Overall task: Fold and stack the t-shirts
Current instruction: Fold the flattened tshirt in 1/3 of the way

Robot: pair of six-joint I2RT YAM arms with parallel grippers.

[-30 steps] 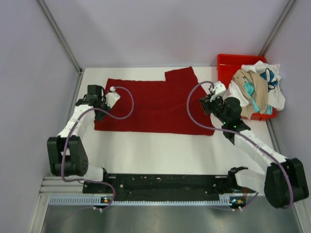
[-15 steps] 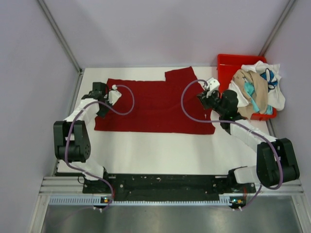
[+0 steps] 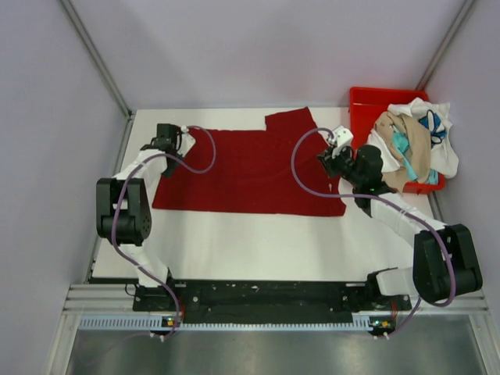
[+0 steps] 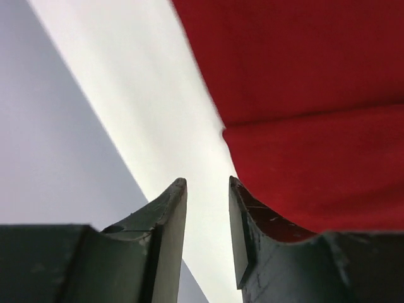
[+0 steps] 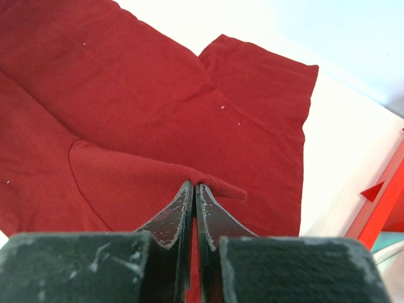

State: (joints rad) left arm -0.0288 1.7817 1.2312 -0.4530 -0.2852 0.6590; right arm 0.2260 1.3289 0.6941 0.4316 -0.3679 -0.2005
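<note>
A red t-shirt (image 3: 246,172) lies spread flat on the white table. My left gripper (image 3: 168,141) is at the middle of the shirt's left edge. In the left wrist view it (image 4: 208,184) is open and empty over bare table, with its right finger (image 4: 243,214) at the shirt's edge (image 4: 303,95). My right gripper (image 3: 327,160) is at the shirt's right side. In the right wrist view it (image 5: 194,185) is shut on a raised ridge of the red t-shirt (image 5: 126,107), pinched up off the table.
A red bin (image 3: 361,101) at the back right holds a heap of white, tan and teal clothes (image 3: 410,144). Lavender walls close in the table on the left, right and back. White table (image 3: 258,242) lies between the shirt and the arm bases.
My left gripper has moved away from me along the shirt's left edge to about its middle. My right gripper moved slightly, shut on the shirt.
</note>
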